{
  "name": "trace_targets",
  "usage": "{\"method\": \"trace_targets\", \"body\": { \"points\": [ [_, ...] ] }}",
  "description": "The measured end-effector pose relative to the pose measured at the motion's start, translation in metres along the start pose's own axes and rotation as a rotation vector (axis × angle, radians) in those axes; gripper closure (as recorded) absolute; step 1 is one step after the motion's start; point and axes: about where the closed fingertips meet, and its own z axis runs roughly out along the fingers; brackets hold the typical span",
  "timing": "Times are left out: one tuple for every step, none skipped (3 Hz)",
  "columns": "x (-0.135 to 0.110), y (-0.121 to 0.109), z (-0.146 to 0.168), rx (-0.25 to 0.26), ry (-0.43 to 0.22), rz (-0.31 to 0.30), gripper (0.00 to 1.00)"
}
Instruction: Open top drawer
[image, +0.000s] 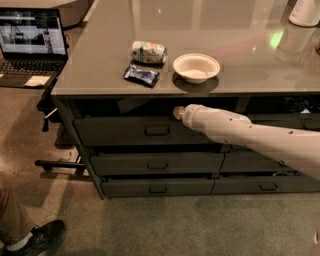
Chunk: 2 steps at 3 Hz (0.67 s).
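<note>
The top drawer (120, 131) is a wide dark grey front with a small loop pull (157, 130) at its centre, just under the counter edge. A dark gap shows above its front. My white arm (260, 137) reaches in from the right. The gripper (177, 112) is at the arm's tip, at the drawer's upper edge, just above and right of the pull. Its fingers are visible as a small beige tip against the dark gap.
On the grey counter (240, 50) lie a tipped can (148, 52), a dark blue snack packet (141, 75) and a white bowl (196, 67). Two lower drawers (156, 164) sit beneath. A laptop (31, 45) is at left; a person's shoe (40, 239) is at bottom left.
</note>
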Motion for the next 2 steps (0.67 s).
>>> {"method": "trace_targets", "body": {
  "points": [
    [0.0103,0.0002,-0.0166,-0.012,0.050,-0.061,1.00],
    [0.0063,0.0022,-0.0192,-0.013,0.054,-0.063,1.00]
  ]
}}
